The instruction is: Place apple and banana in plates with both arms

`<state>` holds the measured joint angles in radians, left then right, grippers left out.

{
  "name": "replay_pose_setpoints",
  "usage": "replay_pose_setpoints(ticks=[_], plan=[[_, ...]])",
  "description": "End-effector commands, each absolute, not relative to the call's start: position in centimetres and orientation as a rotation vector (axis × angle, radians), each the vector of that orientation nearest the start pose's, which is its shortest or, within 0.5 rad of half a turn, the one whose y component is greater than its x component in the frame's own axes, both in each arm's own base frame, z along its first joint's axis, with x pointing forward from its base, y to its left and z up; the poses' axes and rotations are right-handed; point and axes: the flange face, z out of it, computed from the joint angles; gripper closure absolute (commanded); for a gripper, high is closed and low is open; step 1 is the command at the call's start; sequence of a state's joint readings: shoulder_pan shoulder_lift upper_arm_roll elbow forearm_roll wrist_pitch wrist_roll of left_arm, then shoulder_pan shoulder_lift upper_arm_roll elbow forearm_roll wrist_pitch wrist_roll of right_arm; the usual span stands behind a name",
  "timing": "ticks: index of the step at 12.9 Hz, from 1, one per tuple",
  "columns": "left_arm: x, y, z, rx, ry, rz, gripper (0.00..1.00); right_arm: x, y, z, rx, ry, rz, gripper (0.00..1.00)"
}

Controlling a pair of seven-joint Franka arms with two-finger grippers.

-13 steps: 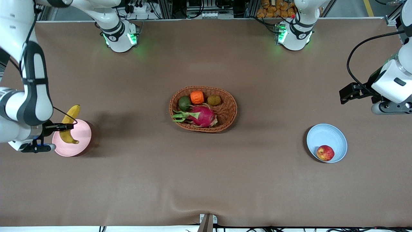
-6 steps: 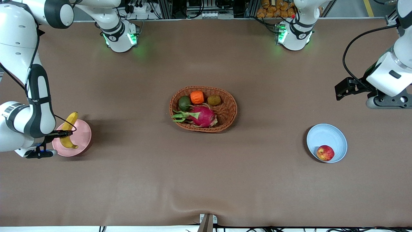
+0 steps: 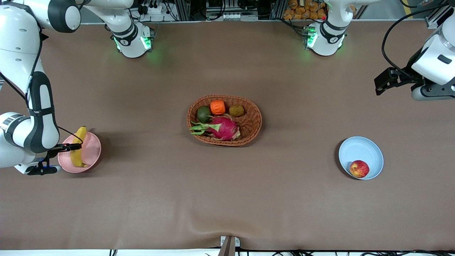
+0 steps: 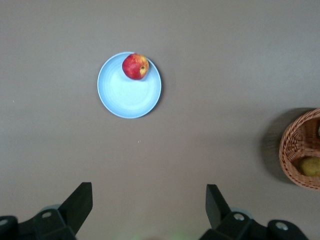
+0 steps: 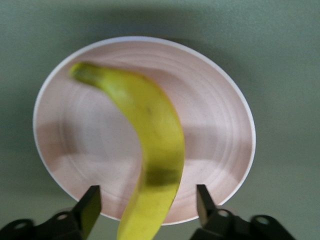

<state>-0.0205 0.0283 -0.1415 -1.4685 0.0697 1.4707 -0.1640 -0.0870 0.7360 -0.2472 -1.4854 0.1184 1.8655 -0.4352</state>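
Two plates are seen loaded: the banana [image 5: 150, 145] lies on the pink plate [image 5: 215, 130] under the right claw [image 5: 147, 207], fingers spread clear of it. The apple [image 3: 359, 168] sits in the blue plate [image 3: 359, 149]; the left claw [image 4: 149, 205] hangs spread over bare table [image 3: 227, 199].

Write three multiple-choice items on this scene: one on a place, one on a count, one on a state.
1. Where is the apple?
A. in the basket
B. on the blue plate
C. on the pink plate

2. How many fruits are in the basket?
A. two
B. four
C. six

3. How are the right gripper's fingers?
A. open on either side of the banana
C. shut, away from the banana
B. holding the apple

Key: 1 B, the apple sits at that plate's rim. 2 B, four show in the front view. 3 A, gaps flank the banana over the pink plate.
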Motion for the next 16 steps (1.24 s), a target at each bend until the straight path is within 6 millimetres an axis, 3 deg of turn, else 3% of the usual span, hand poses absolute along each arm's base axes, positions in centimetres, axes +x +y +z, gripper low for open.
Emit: replay_pose_setpoints(ticks=[1,3,5,7,10,12,13,16], plan=[[52.3,-7.4,65.0,-3.083,-0.004,0.038,0.0,65.7,-17.1,28.4,-3.03,-0.19,0.437,0.0],[51.2,-6.5,65.3,-3.082,-0.035,0.029,0.0,66.0,-13.8,36.1,-3.048,-0.254,0.312,0.0],[50.7,-6.3,65.5,-3.081,-0.042,0.025,0.0,64.5,-11.8,43.4,-3.047,-0.254,0.236,0.0],[50.7,-5.8,65.6,-3.123,-0.069,0.027,0.0,62.0,-10.1,48.3,-3.042,-0.19,0.228,0.0],[50.8,-6.1,66.0,-3.129,-0.061,0.007,0.0,57.1,-7.1,53.5,-3.028,-0.084,0.175,0.0],[50.8,-6.7,66.0,-3.123,-0.042,0.003,0.0,55.0,-5.5,56.1,-3.02,-0.016,0.192,0.0],[50.8,-6.6,66.0,-3.123,-0.042,0.005,0.0,54.6,-3.8,56.9,-3.034,0.036,0.198,0.0],[51.5,-6.3,66.6,-3.128,-0.018,-0.018,0.0,53.5,-2.5,59.0,-3.05,0.157,0.205,0.0]])
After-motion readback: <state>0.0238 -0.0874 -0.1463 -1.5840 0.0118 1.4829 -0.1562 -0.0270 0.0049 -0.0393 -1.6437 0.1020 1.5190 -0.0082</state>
